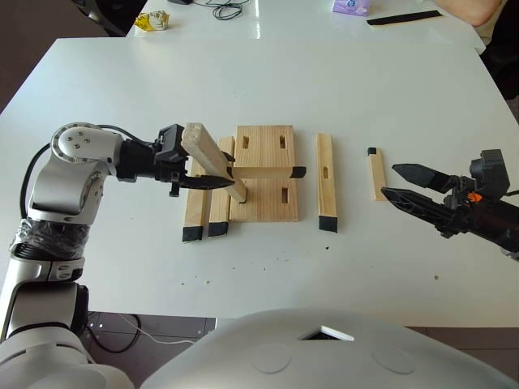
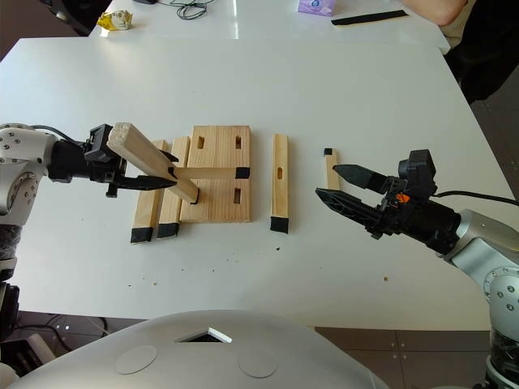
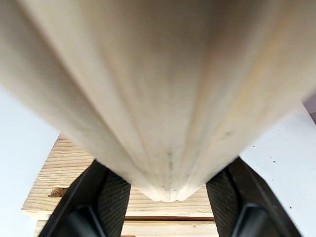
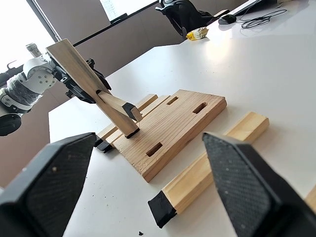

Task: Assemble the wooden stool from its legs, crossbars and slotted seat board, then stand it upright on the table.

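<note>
L end effector clamps leg; R-wrist view: foot on seat board.

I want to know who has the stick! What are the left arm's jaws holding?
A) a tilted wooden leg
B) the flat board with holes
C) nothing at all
A: the left jaws are shut on a wooden leg, which leans with its lower end down on the seat board.
</note>
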`<state>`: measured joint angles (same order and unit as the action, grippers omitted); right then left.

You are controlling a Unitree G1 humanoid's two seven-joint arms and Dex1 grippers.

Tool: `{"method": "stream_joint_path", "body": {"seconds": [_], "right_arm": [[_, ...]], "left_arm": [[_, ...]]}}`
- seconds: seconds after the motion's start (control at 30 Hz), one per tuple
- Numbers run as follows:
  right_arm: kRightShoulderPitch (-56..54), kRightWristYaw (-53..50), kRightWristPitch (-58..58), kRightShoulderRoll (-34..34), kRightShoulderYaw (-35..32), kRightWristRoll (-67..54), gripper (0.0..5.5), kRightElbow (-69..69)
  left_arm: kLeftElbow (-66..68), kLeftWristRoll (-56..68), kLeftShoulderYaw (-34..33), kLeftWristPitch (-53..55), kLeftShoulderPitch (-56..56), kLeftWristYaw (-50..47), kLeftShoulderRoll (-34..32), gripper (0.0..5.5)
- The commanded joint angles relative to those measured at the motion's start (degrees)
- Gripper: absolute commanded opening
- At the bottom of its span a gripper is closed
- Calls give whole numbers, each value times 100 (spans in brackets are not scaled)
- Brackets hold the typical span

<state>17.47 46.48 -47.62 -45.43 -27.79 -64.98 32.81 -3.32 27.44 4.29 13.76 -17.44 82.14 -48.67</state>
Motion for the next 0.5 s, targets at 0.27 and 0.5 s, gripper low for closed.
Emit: {"method": "stream_joint_path", "body": {"seconds": [0.27,0.5], "right_arm": [[2,-187,-75,-45,-30,-139,397,131],[70,-276,-42,17,-36,-171,397,197]], "left_arm": [[-273,-454,369,212,616,-348,-170,206],[-393,-586,521,263,773,-637,-248,206]]}}
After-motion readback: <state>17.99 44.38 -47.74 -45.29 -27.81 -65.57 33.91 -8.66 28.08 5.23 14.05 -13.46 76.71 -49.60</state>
